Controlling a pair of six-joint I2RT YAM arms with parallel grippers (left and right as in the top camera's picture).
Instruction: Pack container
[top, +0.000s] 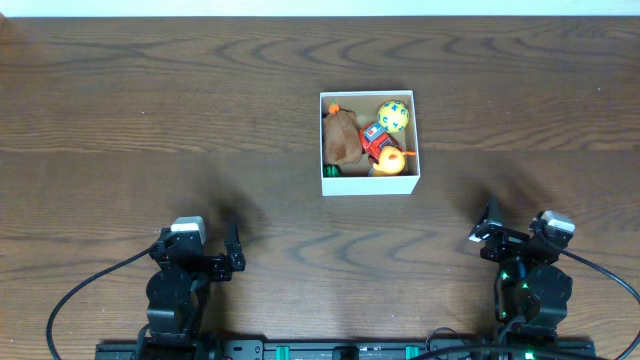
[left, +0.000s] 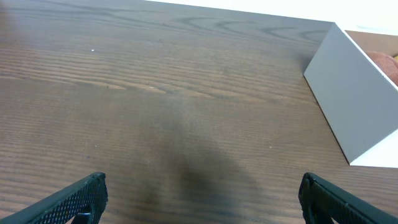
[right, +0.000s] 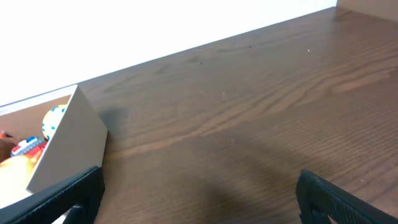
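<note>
The container (top: 368, 183), a square white box, sits on the table right of centre. Inside it lie a brown plush toy (top: 341, 138), a yellow ball with teal spots (top: 393, 116), a red toy (top: 375, 141) and an orange piece (top: 390, 161). Its white wall shows at the right of the left wrist view (left: 357, 106) and at the left of the right wrist view (right: 71, 146). My left gripper (left: 202, 199) is open and empty, low at the front left (top: 234, 255). My right gripper (right: 199, 196) is open and empty at the front right (top: 487, 228).
The dark wood table (top: 150, 120) fills the view. Black cables (top: 70, 300) run from both wrists out to the sides. A white wall (right: 155, 25) lies beyond the far table edge.
</note>
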